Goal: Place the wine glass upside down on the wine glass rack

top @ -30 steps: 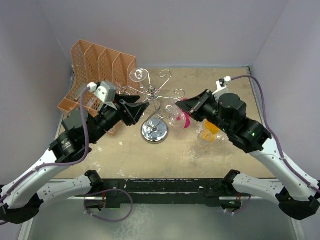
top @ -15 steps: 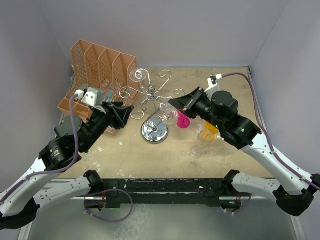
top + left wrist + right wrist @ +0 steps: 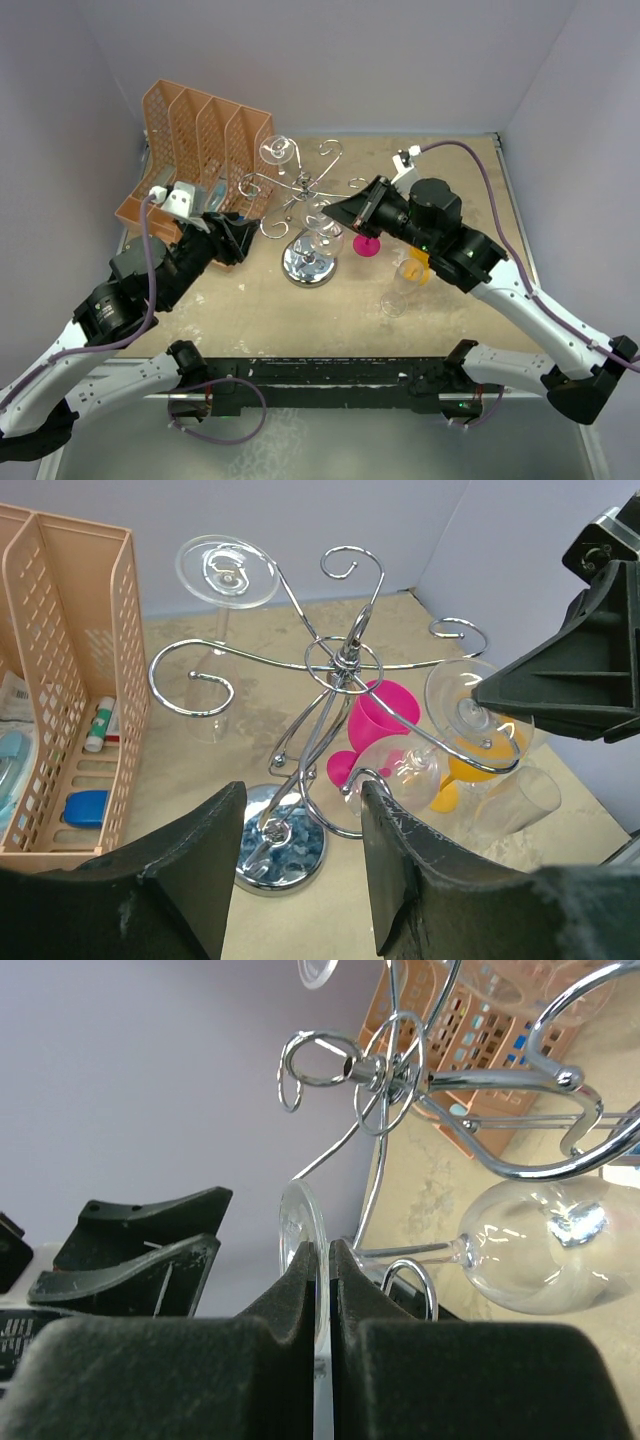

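Standing beside the wine glass rack (image 3: 343, 667), orange organizer (image 3: 85, 610) holds a tube (image 3: 100, 727).

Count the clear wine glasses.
3. Hung glass: upside down on the wine glass rack, back-left arm. Held glass: foot pinched by the right gripper, at the rack. Standing glass: on the table, by the orange goblet. None seems hidden.

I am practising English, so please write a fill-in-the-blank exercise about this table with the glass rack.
The right pincer is shut on a wine glass; the left pincer is ____.
Another glass hangs on the rack with its foot ____.
The cup nearest the rack's base is ____.
Missing: open; up; pink.
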